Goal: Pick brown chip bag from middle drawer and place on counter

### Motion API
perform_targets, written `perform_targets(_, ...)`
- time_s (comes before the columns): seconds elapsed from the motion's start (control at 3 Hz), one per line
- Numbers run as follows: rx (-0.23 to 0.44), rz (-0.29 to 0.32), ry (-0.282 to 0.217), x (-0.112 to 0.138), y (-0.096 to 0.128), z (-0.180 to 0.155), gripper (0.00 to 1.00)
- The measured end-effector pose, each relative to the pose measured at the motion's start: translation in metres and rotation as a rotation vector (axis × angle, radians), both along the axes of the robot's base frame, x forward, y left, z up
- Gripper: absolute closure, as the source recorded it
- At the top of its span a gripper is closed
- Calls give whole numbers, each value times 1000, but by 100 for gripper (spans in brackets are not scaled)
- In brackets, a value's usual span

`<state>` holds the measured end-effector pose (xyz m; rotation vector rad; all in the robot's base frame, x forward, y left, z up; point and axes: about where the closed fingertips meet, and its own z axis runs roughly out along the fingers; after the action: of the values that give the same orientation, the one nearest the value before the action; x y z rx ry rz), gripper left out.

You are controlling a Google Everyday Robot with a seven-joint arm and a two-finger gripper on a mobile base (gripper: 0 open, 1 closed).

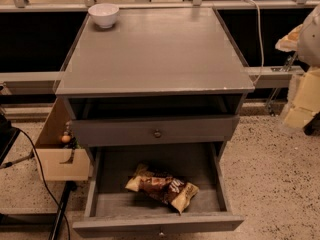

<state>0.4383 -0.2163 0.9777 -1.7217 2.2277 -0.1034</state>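
The brown chip bag [162, 185] lies flat on the floor of the pulled-out middle drawer [93, 190], slanted, a tan end toward the front right. The counter [160, 54] is the grey top slab above it. My gripper [300, 101] shows as pale, blurred shapes at the right edge of the camera view, level with the counter's front edge. It is well to the right of the cabinet and apart from the bag.
A small white bowl [104, 15] stands on the counter's far left corner. A shut drawer front with a dark knob [157, 133] sits above the open drawer. A wooden box [57, 156] and black cables [35, 159] lie left of the cabinet. Pale rails [30, 79] run behind.
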Motion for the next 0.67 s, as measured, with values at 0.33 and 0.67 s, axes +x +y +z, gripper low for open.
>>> perform_targets(0.33,0,0,0,0,0,0,0)
perform_targets(0.67,19,-4,13,1,2,-18,0)
